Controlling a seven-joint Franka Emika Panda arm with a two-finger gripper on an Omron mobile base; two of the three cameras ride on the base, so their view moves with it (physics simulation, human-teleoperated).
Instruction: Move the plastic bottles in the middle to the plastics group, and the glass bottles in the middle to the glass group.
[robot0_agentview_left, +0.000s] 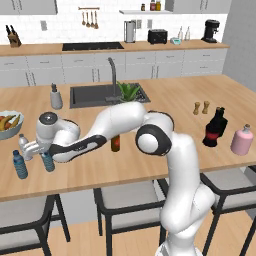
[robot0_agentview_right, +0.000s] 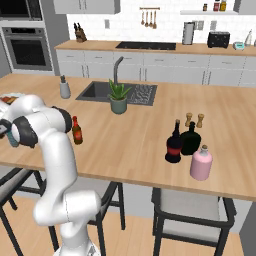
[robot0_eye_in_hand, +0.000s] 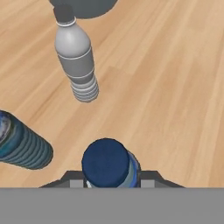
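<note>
Blue water bottle (robot0_eye_in_hand: 110, 164), bottom centre of the hand view, cap up, standing on the wooden counter (robot0_eye_in_hand: 166, 87) at the gripper (robot0_agentview_left: 41, 156); whether its fingers pinch the bottle cannot be told. Plastics group alongside: pale bottle (robot0_eye_in_hand: 76, 61) upper left, second blue bottle (robot0_eye_in_hand: 19, 142) lower left. Brown red-capped bottle (robot0_agentview_right: 76, 131) left of centre in the right base view; tall black bottle (robot0_agentview_right: 174, 142) right of centre.

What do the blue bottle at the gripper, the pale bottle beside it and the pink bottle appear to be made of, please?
The blue bottle looks like translucent plastic: ribbed body, matte dark blue screw cap. The pale bottle also looks like opaque pale grey plastic, with ribs near its base. The pink bottle seems glass or glazed ceramic: smooth, opaque, stout, slightly glossy; the render leaves that open. All stand on a matte wood-grain counter.
</note>
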